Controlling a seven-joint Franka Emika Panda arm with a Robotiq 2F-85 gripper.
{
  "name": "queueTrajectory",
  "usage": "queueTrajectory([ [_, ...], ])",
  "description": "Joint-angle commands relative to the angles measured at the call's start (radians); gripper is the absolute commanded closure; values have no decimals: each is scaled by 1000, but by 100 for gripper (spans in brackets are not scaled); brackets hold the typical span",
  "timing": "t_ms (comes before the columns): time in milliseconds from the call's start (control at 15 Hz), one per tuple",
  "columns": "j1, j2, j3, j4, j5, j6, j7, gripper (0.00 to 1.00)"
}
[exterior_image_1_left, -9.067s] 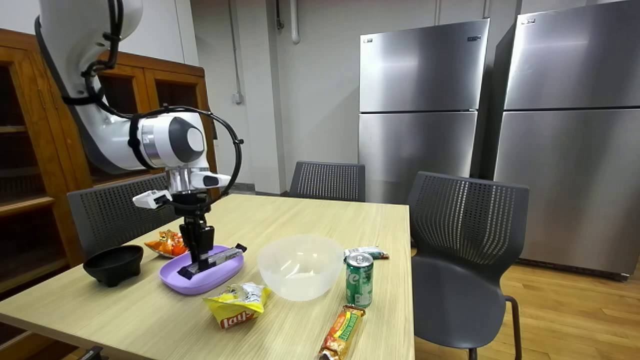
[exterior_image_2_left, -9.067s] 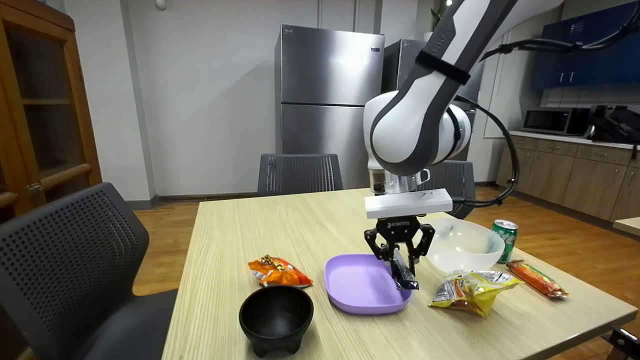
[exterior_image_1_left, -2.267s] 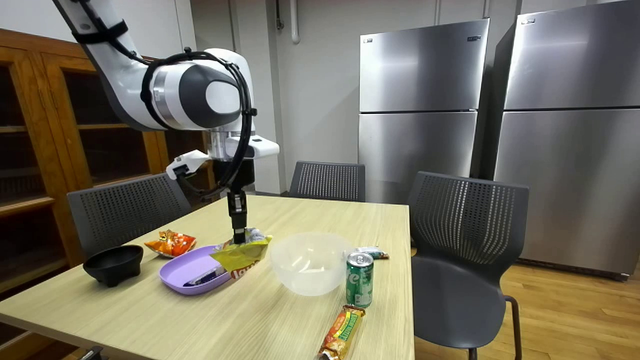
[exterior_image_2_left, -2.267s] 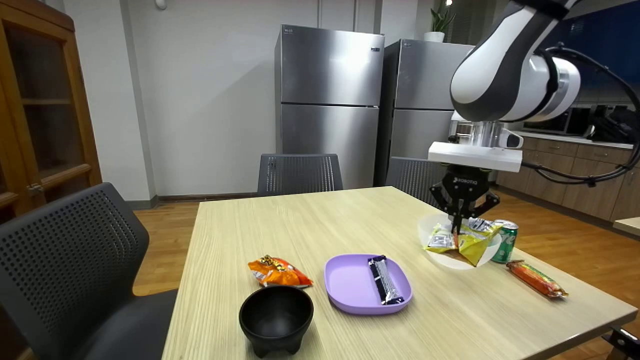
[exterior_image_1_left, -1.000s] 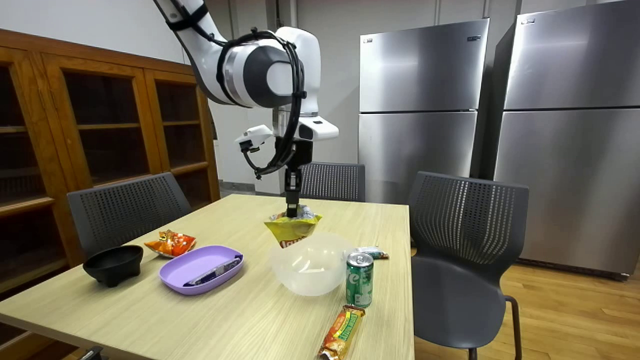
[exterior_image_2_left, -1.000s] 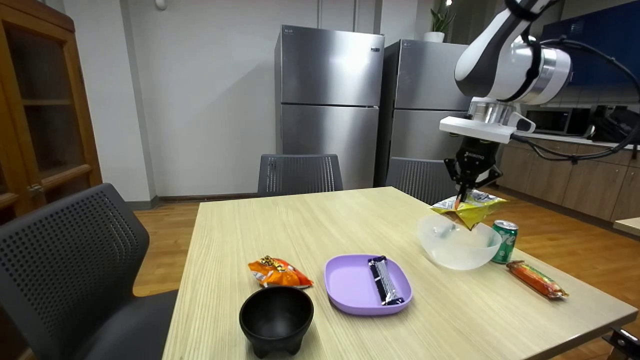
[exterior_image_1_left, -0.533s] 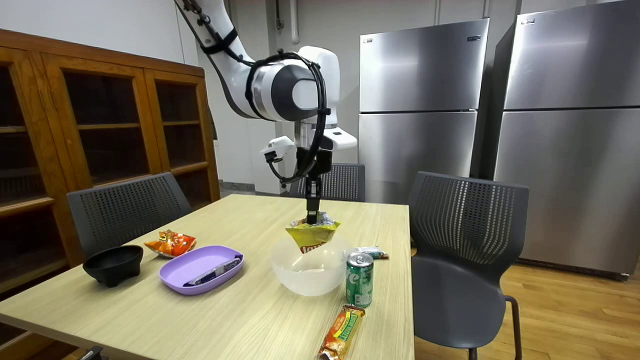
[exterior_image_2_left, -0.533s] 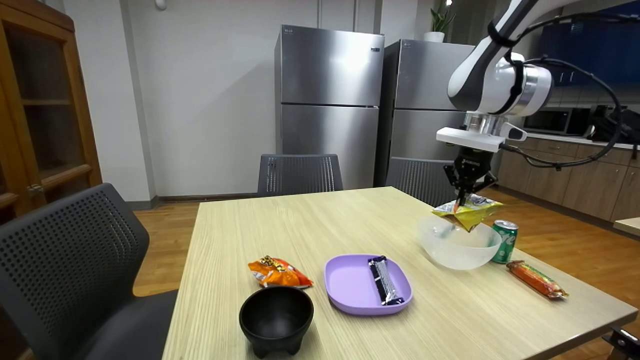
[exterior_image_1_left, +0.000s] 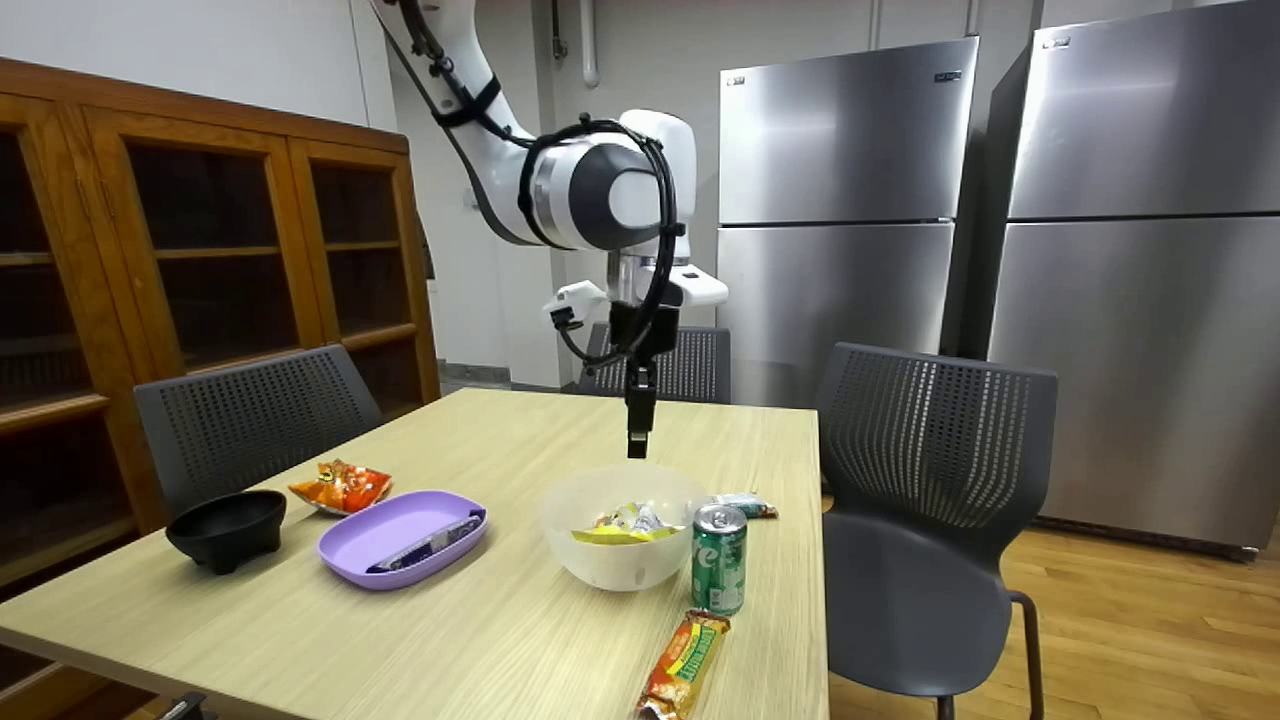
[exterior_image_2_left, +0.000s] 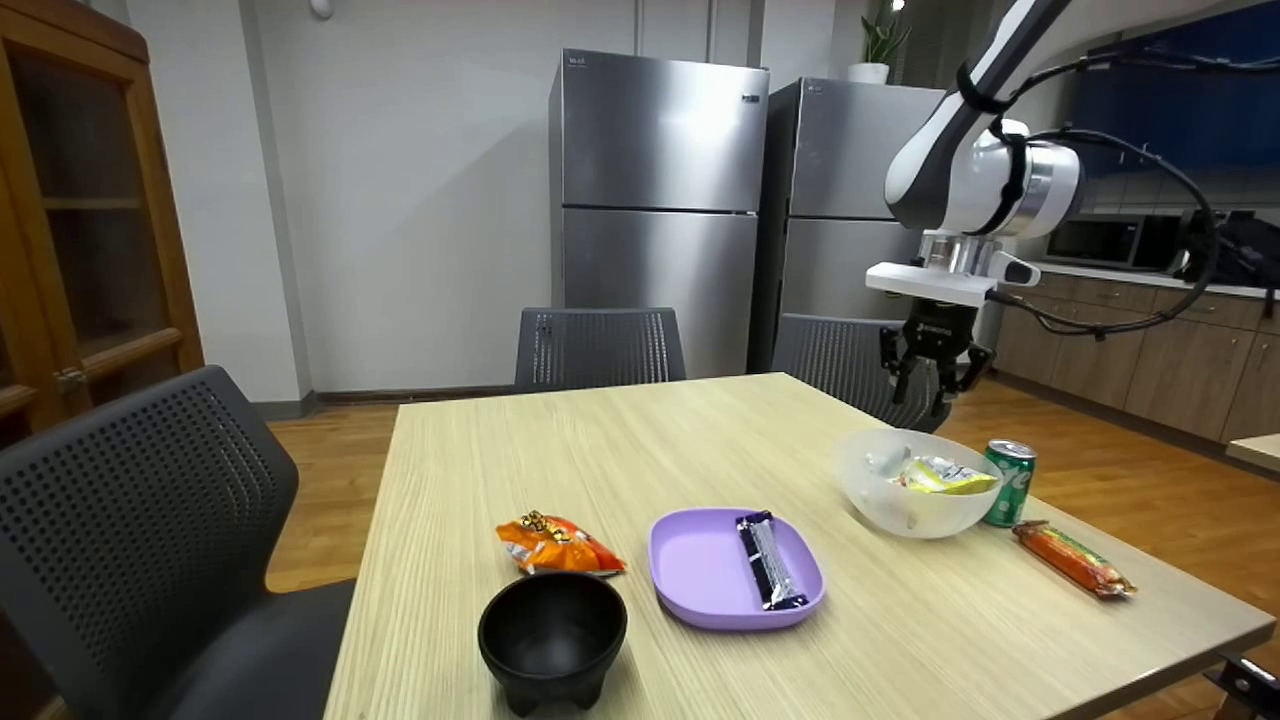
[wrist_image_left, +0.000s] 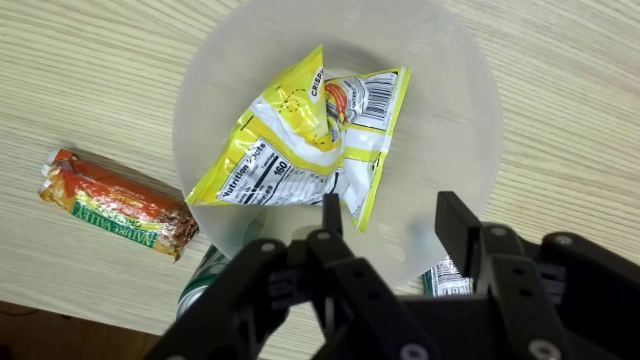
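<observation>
My gripper (wrist_image_left: 390, 200) hangs open over the translucent bowl (wrist_image_left: 445, 115), with nothing held between its fingers. In an exterior view the fingertips (exterior_image_1_left: 637, 448) stand just above the bowl's rim, apart from it. Inside that bowl lies a crumpled yellow chip bag (wrist_image_left: 295, 145), its nutrition label facing up. Both exterior views show the bag (exterior_image_2_left: 945, 478) resting low in the bowl (exterior_image_2_left: 905, 515). A green can (exterior_image_1_left: 720, 565) stands close beside the bowl, and a green-and-white packet (wrist_image_left: 450, 280) lies at its other side, partly hidden by a finger in the wrist view.
An orange-red granola bar (exterior_image_1_left: 685, 665) lies near the table edge by the can. A purple plate (exterior_image_2_left: 700, 575) holds a dark wrapped bar (exterior_image_2_left: 768, 560). Beyond it are an orange snack bag (exterior_image_2_left: 558, 543) and a black bowl (exterior_image_2_left: 553, 640). Chairs (exterior_image_1_left: 940, 450) stand around the table.
The gripper carried the yellow bag over the bowl and lowered slightly. Since half a second ago its jaws have opened and the bag has dropped into the bowl.
</observation>
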Motion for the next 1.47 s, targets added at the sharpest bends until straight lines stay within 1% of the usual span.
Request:
queueTrajectory([
  [0,-17,25,0,63,6,-65,-10,15],
  [133,-38,41,7,95,19,-86,-54,1],
  [200,-44,57,4,121,14,-95,-67,0],
  [533,-81,146,-2,262,2,-152,-129,0],
  [733,-89,214,-2,342,-6,-172,-158,0],
  [1400,-98,479,-13,627,-22,-197,-166,0],
])
